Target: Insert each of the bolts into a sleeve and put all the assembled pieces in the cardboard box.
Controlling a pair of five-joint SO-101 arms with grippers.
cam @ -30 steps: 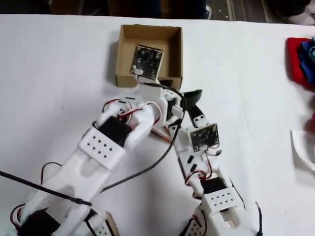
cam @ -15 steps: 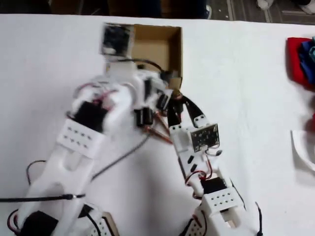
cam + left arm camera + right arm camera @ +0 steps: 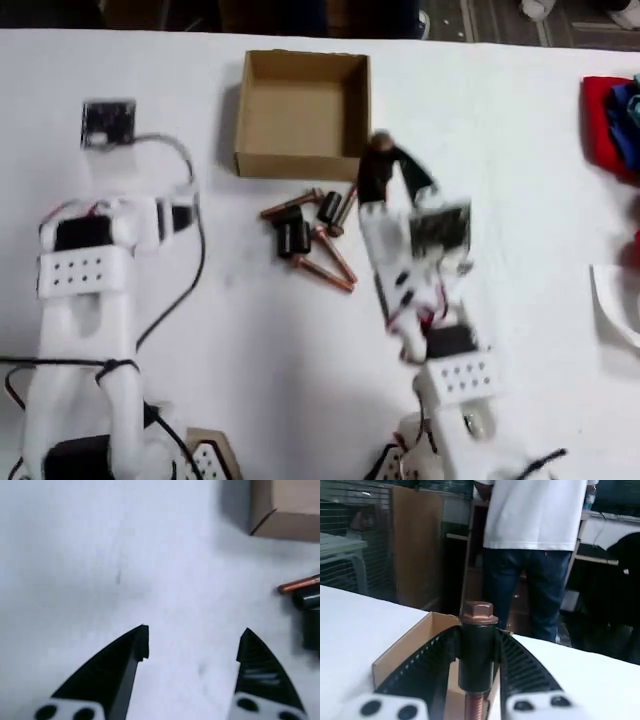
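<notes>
Box: the cardboard box stands at the far side of the white table. Its floor shows bare, with no piece inside.
Piece in hand: one assembled piece, a copper bolt through a black sleeve. It is held upright, hex head on top, thread showing below the sleeve.
Right claw: the right gripper is clamped on the sleeve of that piece, just beside the box's near right corner. From above it looks outside the rim, not over the opening.
Left claw: the left gripper has its jaws spread wide with nothing between them. It hangs over bare table, left of the box and well apart from the pile.
Loose bolts: the loose bolts are copper, four as far as I can count. They lie flat in a scatter in front of the box, between the two arms.
Loose sleeves: the loose sleeves are black and mixed in among the bolts. There are at least two, but the exact count is unclear where they lie touching.
Done: one bolt sleeved, judging by the held piece; nothing boxed.
Remaining: carry that piece over the rim and release it, then sleeve each loose bolt and box it.
Progress: early, by my reckoning. Most of the work is on the table, not yet assembled.
</notes>
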